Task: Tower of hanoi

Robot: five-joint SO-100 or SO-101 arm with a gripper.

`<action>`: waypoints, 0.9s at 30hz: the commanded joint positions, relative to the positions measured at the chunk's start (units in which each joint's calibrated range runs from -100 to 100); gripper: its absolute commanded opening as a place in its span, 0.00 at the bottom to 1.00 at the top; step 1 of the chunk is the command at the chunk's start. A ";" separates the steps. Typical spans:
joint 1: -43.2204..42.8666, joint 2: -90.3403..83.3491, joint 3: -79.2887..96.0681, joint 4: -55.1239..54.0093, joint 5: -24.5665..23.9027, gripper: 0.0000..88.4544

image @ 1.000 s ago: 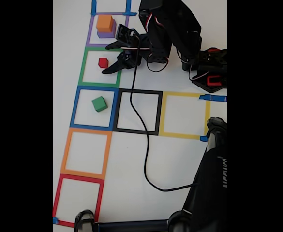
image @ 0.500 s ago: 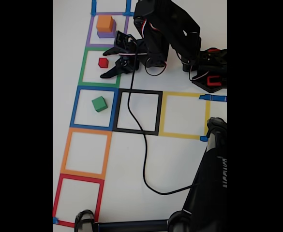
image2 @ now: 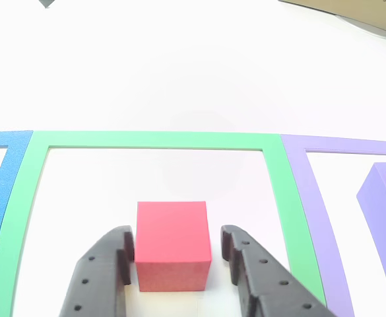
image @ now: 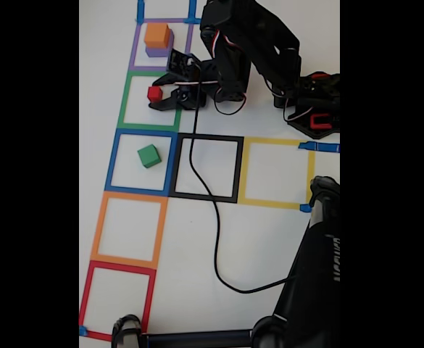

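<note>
Red cube [image2: 173, 244] sits inside the green square [image2: 153, 139], upper left of the fixed view. Tool [image2: 174, 259] straddles it, jaws apart, narrow gaps either side. Orange cube [image: 157, 34] atop purple cube [image: 156, 51] in the adjacent purple square [image: 135, 52]; green cube [image: 148, 155] in the blue square [image: 112, 161].

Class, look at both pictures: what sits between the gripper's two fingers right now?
The red cube sits between the fingers of the gripper, inside the green square; the other view shows narrow gaps on both sides.

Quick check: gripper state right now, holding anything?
Gripper: open, one finger on each side of the red cube in the green square; small gaps remain, nothing gripped yet.
</note>
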 commanded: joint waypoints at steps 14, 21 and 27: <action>-1.33 -6.23 -0.20 1.44 0.36 0.03; -0.37 -17.69 0.80 13.10 0.36 0.03; 0.59 -30.93 0.89 25.98 0.36 0.02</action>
